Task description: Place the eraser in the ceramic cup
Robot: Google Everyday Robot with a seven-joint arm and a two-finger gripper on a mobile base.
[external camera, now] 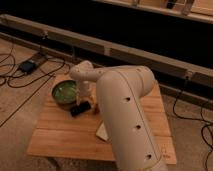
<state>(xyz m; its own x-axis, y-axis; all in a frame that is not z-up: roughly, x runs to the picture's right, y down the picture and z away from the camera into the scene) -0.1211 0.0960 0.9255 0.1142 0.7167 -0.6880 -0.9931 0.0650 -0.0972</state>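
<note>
Eraser [80,108], black, lies flat on the wooden table [60,140] beside the green bowl [55,95], long axis slanting. Your gripper [84,95] seems directly above it; open or closed, I cannot tell.

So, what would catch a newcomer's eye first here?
The big white arm fills the foreground, covering the right half of the wooden table. Its gripper hangs beside the green bowl at the table's far left, with the black eraser lying just in front.
</note>
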